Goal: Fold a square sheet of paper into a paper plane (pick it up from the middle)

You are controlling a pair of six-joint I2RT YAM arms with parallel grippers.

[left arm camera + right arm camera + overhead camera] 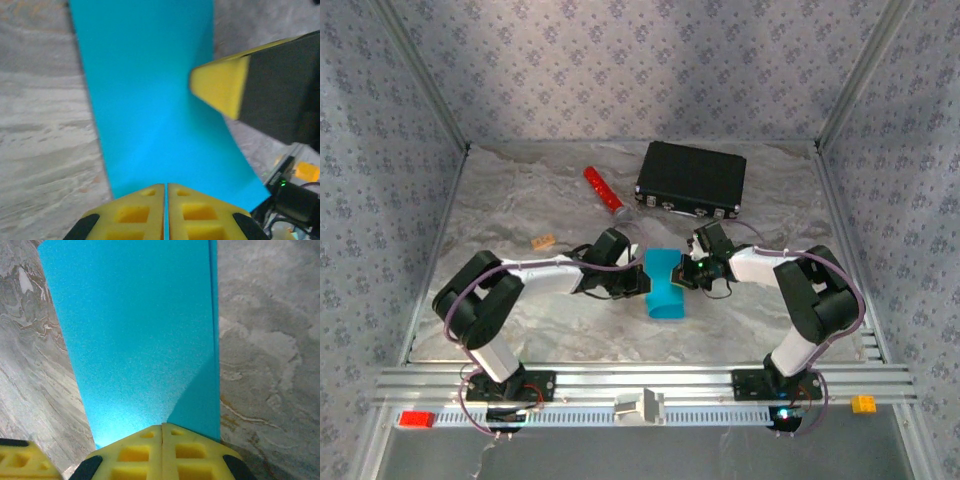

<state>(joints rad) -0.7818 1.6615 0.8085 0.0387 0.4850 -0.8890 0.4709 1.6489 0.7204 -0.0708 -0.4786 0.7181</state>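
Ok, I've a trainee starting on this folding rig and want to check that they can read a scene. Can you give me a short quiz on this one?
1. True or false: the paper lies flat and untouched on the table.
2. Which is shut on the paper? A. left gripper alone B. right gripper alone C. both
3. Fill in: in the top view, left of the case lies a red ____.
Key: 1 false, it is bent and held. 2 C. 3 cylinder.
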